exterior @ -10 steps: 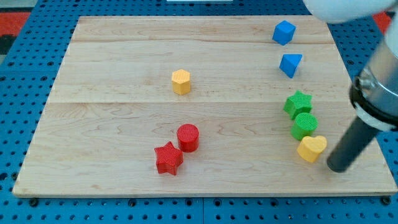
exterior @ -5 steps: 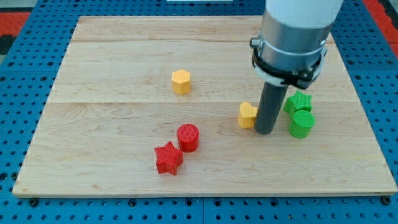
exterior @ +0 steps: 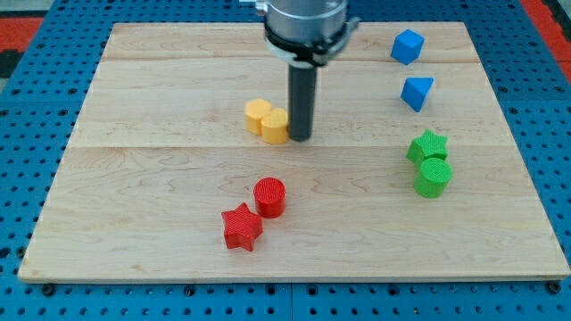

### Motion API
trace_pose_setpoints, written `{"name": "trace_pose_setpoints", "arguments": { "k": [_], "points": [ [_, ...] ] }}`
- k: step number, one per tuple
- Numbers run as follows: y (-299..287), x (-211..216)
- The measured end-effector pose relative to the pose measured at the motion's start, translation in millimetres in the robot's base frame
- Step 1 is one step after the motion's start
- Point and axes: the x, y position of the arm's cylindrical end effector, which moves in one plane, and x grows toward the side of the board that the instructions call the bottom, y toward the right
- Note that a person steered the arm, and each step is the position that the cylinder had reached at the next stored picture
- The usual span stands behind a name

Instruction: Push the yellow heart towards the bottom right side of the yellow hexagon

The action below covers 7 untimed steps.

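The yellow heart [exterior: 275, 127] lies near the middle of the board, touching the lower right side of the yellow hexagon [exterior: 257, 114]. My tip [exterior: 300, 138] stands on the board right against the heart's right side. The dark rod rises from it to the arm at the view's top.
A red cylinder [exterior: 269, 196] and a red star [exterior: 242, 226] lie below the middle. A green star [exterior: 428, 146] and a green cylinder [exterior: 434, 177] sit at the right. A blue cube [exterior: 407, 45] and a blue triangular block [exterior: 416, 92] lie at the upper right.
My tip has swept from the board's lower right up and left to the middle, pushing the yellow heart from beside the green blocks to the yellow hexagon.
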Motion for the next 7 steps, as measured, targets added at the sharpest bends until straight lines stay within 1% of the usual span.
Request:
{"name": "trace_pose_setpoints", "arguments": {
  "k": [1, 3, 7],
  "points": [
    [-29.2, -6.8],
    [-14.2, -6.7],
    [-6.6, -4.9]
  ]
}}
